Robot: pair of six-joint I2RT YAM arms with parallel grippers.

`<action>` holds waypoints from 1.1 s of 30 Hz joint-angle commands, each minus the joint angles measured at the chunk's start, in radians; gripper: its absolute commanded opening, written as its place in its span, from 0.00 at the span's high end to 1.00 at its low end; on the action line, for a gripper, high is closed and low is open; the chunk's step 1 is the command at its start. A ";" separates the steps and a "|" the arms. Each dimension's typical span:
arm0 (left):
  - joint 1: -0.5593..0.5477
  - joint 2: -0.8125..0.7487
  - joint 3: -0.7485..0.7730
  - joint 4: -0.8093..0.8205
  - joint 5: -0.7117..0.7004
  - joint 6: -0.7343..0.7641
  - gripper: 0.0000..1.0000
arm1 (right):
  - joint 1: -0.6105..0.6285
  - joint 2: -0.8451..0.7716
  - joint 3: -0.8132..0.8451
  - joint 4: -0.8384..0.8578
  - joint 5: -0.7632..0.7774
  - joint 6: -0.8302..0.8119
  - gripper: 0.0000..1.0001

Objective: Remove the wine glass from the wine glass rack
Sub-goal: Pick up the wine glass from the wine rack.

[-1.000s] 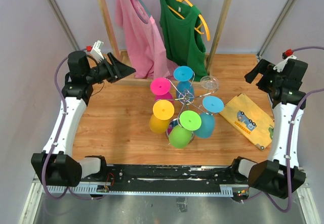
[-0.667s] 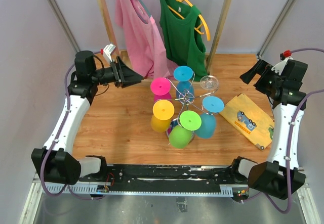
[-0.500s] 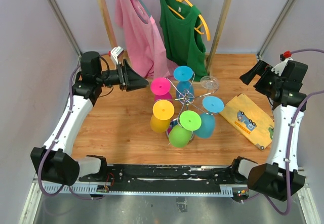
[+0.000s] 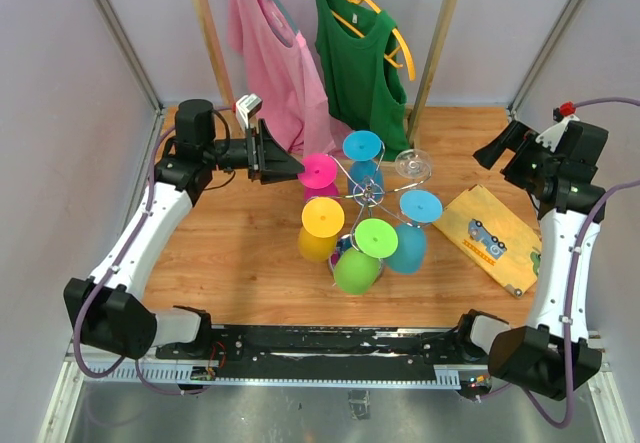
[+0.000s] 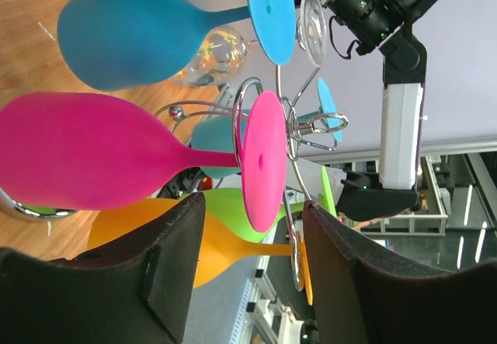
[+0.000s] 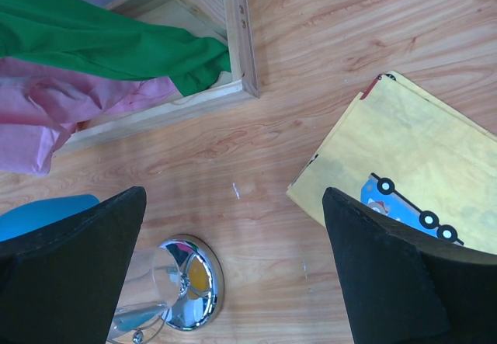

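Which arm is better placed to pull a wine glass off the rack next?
Left. The left gripper is open right beside the foot of the pink glass; the right gripper hovers well away from the wine glass rack.

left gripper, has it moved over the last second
Yes. The left gripper has swung right across the wooden table toward the shiny chrome wire rack, now right beside the magenta wine glass's round foot.

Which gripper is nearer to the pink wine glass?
Left. The left gripper is at the foot of the pink wine glass, jaws open; the right gripper is far to its right.
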State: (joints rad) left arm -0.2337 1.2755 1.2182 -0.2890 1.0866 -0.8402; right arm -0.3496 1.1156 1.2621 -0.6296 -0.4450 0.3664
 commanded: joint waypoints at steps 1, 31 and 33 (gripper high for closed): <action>-0.017 0.020 0.035 0.027 0.030 -0.033 0.44 | -0.009 -0.029 -0.016 -0.016 0.008 -0.015 0.01; -0.021 0.041 0.071 0.042 0.066 -0.097 1.00 | -0.009 -0.026 -0.029 -0.015 0.031 -0.032 0.01; -0.020 0.050 0.085 0.058 0.074 -0.129 1.00 | -0.009 -0.028 -0.031 -0.015 0.031 -0.035 0.01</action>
State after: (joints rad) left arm -0.2466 1.3128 1.2530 -0.2794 1.1103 -0.9039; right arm -0.3496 1.0992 1.2438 -0.6353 -0.4236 0.3477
